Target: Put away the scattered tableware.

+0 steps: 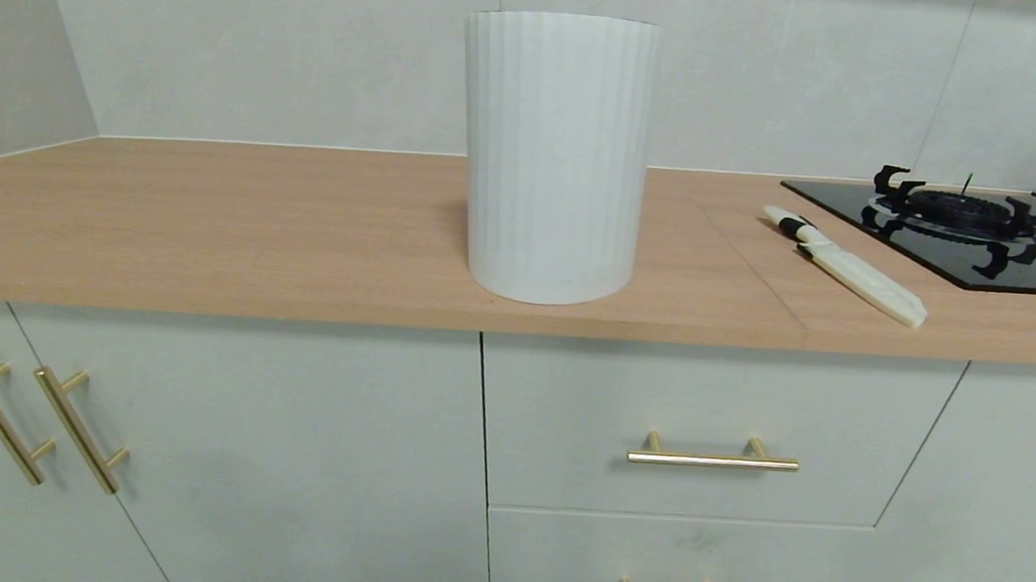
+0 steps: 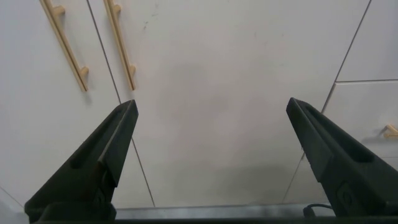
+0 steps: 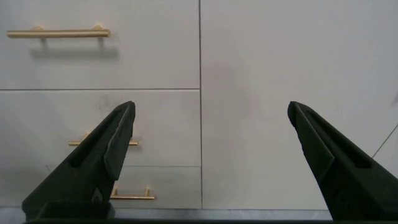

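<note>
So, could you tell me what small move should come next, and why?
Probably lift the right tool toward the knife: it lies loose on the counter, right of the white container, while that tool and the left tool are open, low before the cabinet fronts.

Tabletop [image 1: 205, 226]: wood-grain, and you see it run the full width, with a pale wall behind it. A seam [image 1: 750, 260] crosses it from back to front, right of centre.

Directly on it you have:
- Ribbed white container [image 1: 553, 158], upright, near the front edge, left of the seam.
- Knife [image 1: 844, 265], white with a black band near its far end, lying flat and diagonal right of the seam. It is well apart from the container and just beside the hob's front-left corner.
- Black glass hob [image 1: 953, 249], set into the far right, carrying a black burner grate [image 1: 966, 210].
</note>
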